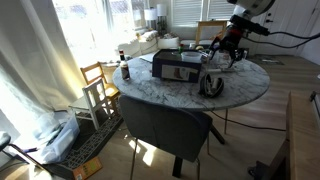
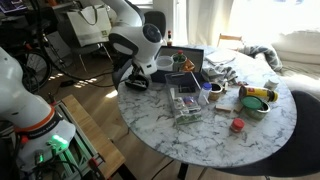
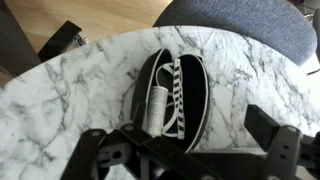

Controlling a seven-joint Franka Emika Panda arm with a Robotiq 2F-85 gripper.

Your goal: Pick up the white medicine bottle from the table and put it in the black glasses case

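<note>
- While hanging right above the black glasses case (image 3: 170,95), holds the jaws released and spread wide, gripping nothing, with the dark fingers (image 3: 92,152) low at either side of the wrist view.
- Finds the white medicine bottle (image 3: 155,110) lying on its side inside the open case, beside the pale, striped strap, apart from both fingers.
- Sits, as for the case, on the white, grey-veined marble tabletop (image 3: 60,100), near the rounded edge.
- Shows beyond that edge a grey chair (image 3: 240,25) and a strip of wooden floor (image 3: 110,18).
- In an exterior view, puts the case (image 2: 135,84) at the tabletop's rim, directly under the white arm (image 2: 140,42); cannot make out the bottle there.
- Elsewhere on the tabletop: a larger dark rectangular box (image 2: 185,62), a clear container (image 2: 185,105) and a small red item (image 2: 237,125).
- In an exterior view, reaches down with the arm (image 1: 245,20) over the far side of the tabletop (image 1: 240,92); can tell the case apart there.
</note>
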